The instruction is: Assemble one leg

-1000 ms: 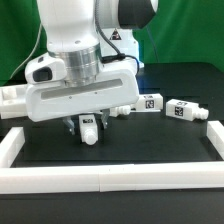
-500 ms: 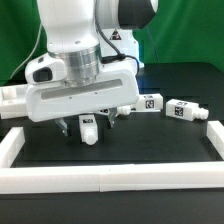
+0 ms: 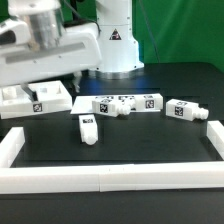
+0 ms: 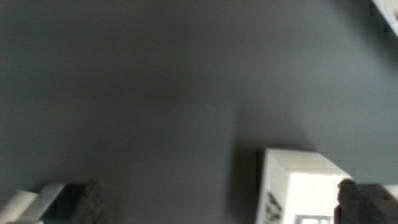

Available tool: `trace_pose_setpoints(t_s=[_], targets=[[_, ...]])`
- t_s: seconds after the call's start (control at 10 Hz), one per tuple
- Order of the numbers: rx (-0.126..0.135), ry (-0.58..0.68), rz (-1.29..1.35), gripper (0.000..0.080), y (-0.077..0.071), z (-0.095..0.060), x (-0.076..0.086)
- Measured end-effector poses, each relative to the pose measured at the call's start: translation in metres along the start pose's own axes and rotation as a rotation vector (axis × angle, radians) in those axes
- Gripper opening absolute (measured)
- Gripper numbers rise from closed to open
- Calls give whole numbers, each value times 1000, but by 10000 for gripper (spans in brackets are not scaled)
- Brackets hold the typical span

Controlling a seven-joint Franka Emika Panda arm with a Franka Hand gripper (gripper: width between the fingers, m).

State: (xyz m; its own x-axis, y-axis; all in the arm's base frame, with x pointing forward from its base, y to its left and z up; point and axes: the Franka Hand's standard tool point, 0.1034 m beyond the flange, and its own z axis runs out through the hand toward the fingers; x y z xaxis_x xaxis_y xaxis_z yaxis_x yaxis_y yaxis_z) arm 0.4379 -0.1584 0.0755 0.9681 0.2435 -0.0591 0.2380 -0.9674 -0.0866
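One leg (image 3: 87,128), a short white post with a marker tag, lies alone on the black mat near the middle. Three more alike lie in a row behind it: one (image 3: 108,106), a second (image 3: 146,103) and a third (image 3: 185,110). My gripper (image 3: 52,84) hangs high at the exterior view's left, above the white panel (image 3: 40,100), well away from the lone leg. In the wrist view my gripper (image 4: 217,205) is open and empty, its dark fingers (image 4: 71,200) wide apart. A white part (image 4: 294,185) shows below, near one finger; I cannot tell which part it is.
White border rails frame the mat at the front (image 3: 110,180), the exterior view's left (image 3: 10,145) and right (image 3: 213,140). The arm's base (image 3: 115,40) stands at the back. A green backdrop lies behind it.
My gripper has risen and swung from right above the lone leg to the exterior view's upper left. The leg stays on the mat where it lay.
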Motion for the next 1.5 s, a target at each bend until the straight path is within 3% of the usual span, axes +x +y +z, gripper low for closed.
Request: trace_pose_setpoints(t_s=[0.5, 0.6, 0.7, 0.8, 0.9, 1.0, 1.2, 1.5], targets=[[5, -11, -11, 649, -3, 6, 3], [-11, -3, -1, 649, 3, 10, -10], [-25, -2, -13, 649, 16, 13, -38], [-57, 0, -20, 649, 39, 21, -72], [-65, -8, -28, 649, 52, 25, -91], [-63, -8, -37, 649, 64, 27, -99], [-63, -6, -37, 649, 57, 27, -92], [-62, -16, -51, 649, 64, 30, -101]])
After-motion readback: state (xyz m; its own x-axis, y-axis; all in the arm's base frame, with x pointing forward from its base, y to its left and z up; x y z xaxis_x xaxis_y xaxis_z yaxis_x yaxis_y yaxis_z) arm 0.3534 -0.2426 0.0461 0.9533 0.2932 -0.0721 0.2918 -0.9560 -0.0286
